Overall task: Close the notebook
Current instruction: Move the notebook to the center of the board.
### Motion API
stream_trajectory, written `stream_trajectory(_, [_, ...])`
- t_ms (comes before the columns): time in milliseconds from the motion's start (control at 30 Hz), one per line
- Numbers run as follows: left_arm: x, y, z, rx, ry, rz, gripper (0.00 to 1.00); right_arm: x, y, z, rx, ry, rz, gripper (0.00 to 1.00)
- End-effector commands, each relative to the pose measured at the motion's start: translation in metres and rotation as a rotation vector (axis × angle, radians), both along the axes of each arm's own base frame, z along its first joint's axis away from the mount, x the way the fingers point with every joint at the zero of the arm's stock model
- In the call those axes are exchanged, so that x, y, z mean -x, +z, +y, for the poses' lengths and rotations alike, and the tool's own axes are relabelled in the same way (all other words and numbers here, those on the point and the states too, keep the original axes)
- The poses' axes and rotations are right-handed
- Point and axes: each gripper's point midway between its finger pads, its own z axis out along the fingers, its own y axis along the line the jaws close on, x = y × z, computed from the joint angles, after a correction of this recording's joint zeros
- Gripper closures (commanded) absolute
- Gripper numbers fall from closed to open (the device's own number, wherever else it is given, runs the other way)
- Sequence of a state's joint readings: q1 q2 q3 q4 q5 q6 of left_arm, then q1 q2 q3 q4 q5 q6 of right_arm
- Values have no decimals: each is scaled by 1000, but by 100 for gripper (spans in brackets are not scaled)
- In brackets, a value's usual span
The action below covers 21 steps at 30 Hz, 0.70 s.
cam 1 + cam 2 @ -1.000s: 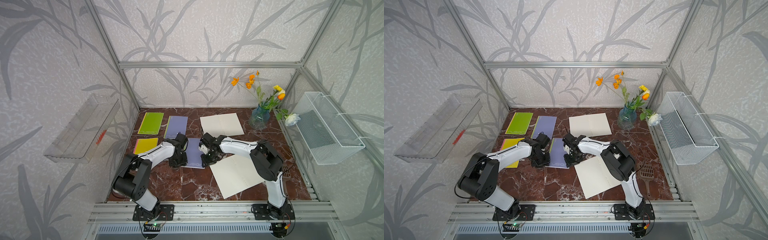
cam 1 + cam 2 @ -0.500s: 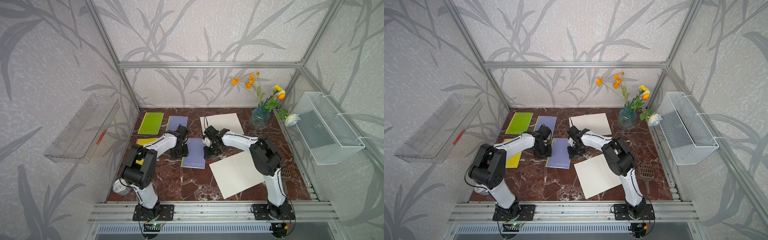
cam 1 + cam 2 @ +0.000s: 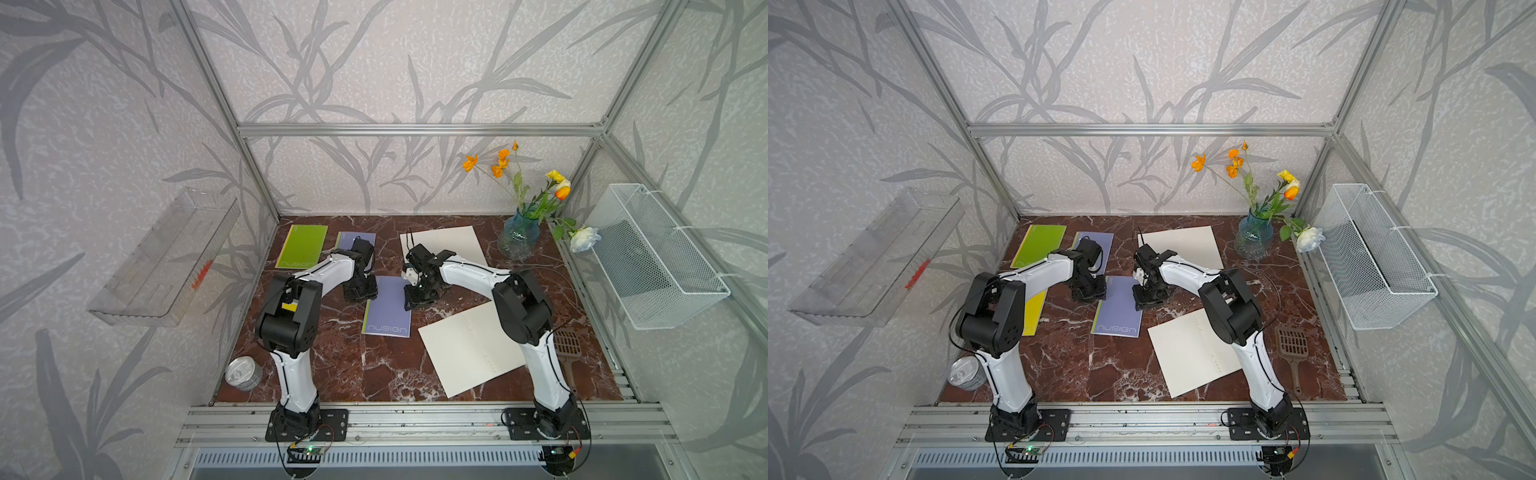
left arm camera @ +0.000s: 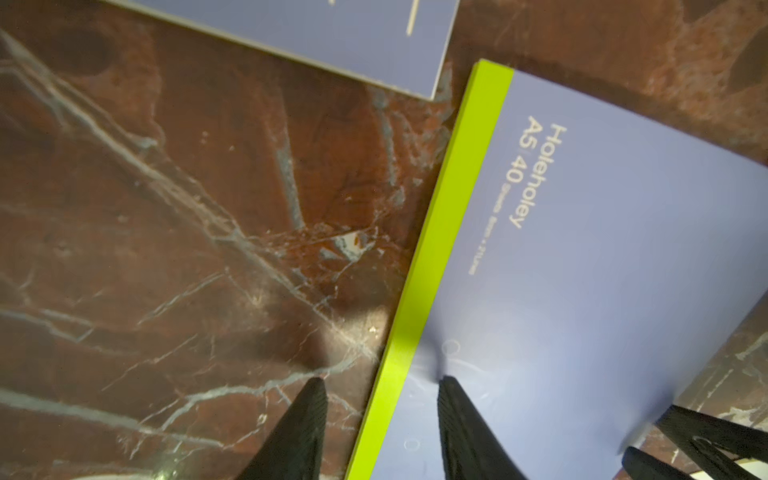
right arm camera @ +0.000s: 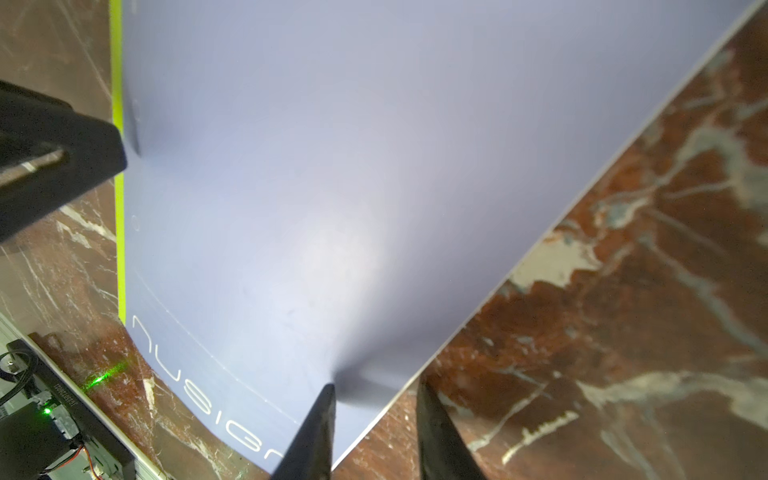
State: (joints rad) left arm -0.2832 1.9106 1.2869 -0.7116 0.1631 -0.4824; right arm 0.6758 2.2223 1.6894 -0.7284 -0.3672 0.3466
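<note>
Nearest the front edge of the desk point(image 3: 353, 374), toward its left corner, stands a small tin can point(image 3: 243, 374), and toward the front right lies an open book of cream pages point(image 3: 465, 353) with a brown slotted scoop point(image 3: 1292, 345) just beside it near the right edge. Around the middle of the desk lies the purple notebook point(image 3: 388, 309), flat with its cover down and the printed name showing, so the closing itself looks done. The left gripper point(image 4: 382, 419) stands at the notebook's green spine edge with its jaws partly apart, one tip on the cover and one on the bare desk, gripping nothing. The right gripper point(image 5: 374, 415) is at the opposite, free edge, its jaws also partly apart and straddling that edge, one tip dimpling the cover and one over the desk, again with nothing held. What seems left is only to let go of the cover and lift both arms clear; whether the cover will stay flat once unpressed cannot be told. Farther back lie a green notebook point(image 3: 303, 245), a second purple notebook point(image 3: 1106, 241) and another cream open book point(image 3: 453, 241), with a vase of flowers point(image 3: 517, 237) by the far right corner.
</note>
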Motion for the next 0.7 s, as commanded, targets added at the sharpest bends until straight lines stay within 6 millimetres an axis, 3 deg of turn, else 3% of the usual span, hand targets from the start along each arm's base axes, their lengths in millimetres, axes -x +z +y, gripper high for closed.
stream_trajectory(0, [-4,0,-2,23,-20,8,54,3,-11,-4,29,8,37,67])
stream_trajectory(233, [2,-6,-6,55,-13,33,57,7,-12,-3,21,8,47,71])
stream_trajectory(667, [42,-22,-4,98,52,85,59,34,-19,4,24,36,65,74])
